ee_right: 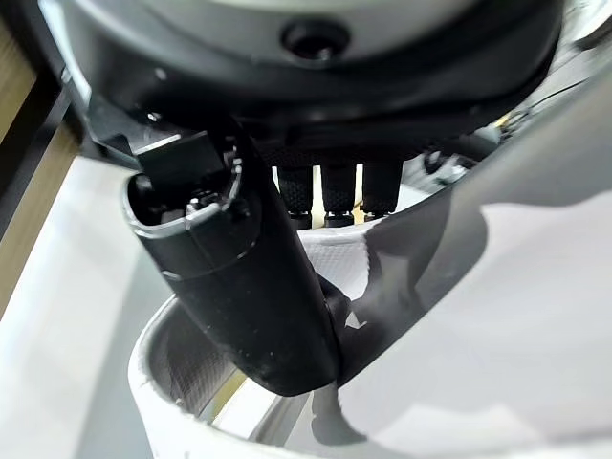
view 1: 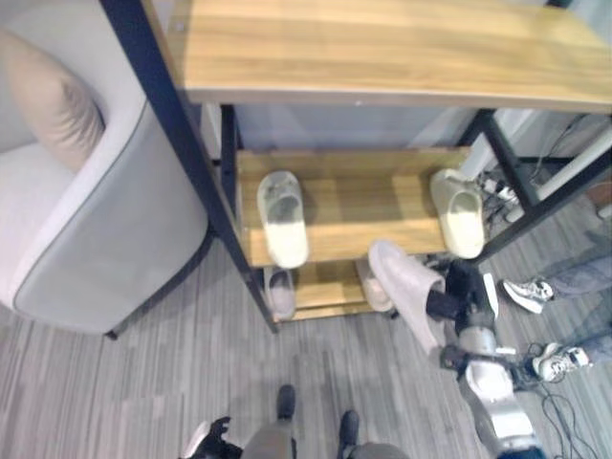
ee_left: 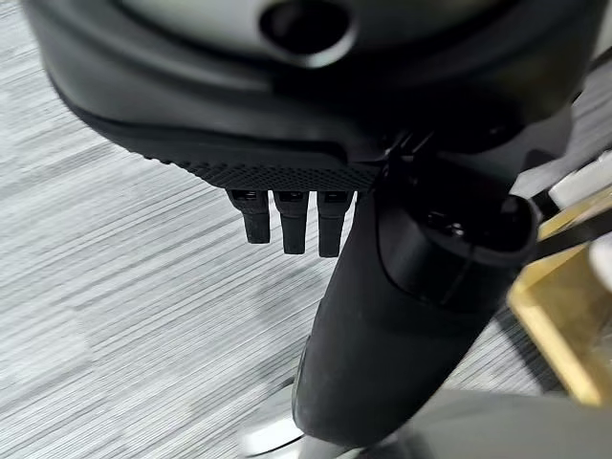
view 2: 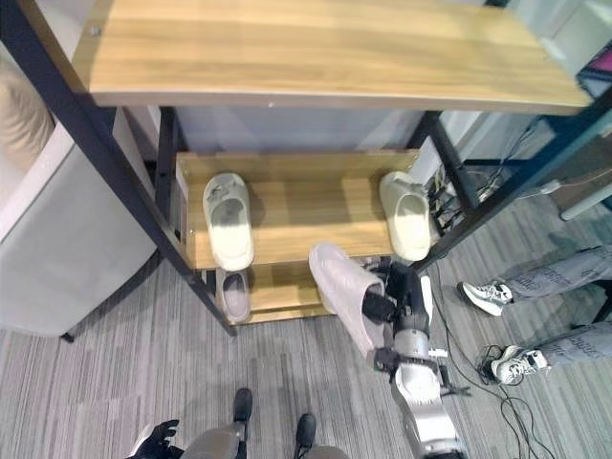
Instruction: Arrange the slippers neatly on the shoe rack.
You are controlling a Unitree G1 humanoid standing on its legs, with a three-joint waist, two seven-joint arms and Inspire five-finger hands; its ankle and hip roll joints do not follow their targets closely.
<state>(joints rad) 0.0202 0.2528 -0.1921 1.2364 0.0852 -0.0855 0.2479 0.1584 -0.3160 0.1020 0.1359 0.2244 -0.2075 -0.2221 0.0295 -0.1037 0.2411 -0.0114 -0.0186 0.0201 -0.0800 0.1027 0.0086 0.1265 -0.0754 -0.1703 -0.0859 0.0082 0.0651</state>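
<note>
We see a wooden shoe rack with a black metal frame (view 1: 220, 182). On its middle shelf two cream foam slippers sit well apart: one at the robot's left (view 1: 283, 217), one at the right end (view 1: 459, 210), both pointing toward the back of the rack. We judge the gap between them is left open for more pairs. On the lowest shelf a grey slipper (view 1: 280, 292) sits at the left, and another pale one (view 1: 375, 287) is partly hidden behind the held slipper.

Right hand (view 1: 449, 306) is clamped on a pale grey-white slipper (view 1: 406, 287). In the right wrist view the thumb (ee_right: 239, 287) is tucked inside the slipper's opening, with the fingers (ee_right: 325, 196) curled on the outer side of the strap, pinching it. The slipper hangs tilted, toe up toward the rack, just in front of the lower shelves and not resting on any shelf yet. We judge the pinch at the strap keeps the sole free for setting it down flat.

Left hand (ee_left: 287, 225) hangs low by the robot's side over the grey striped carpet floor (ee_left: 115, 287), fingers open, holding nothing.

A grey armchair (view 1: 105, 229) stands beside the rack on the left. A person's legs in jeans and white trainers (view 2: 488, 296) show at the right.
</note>
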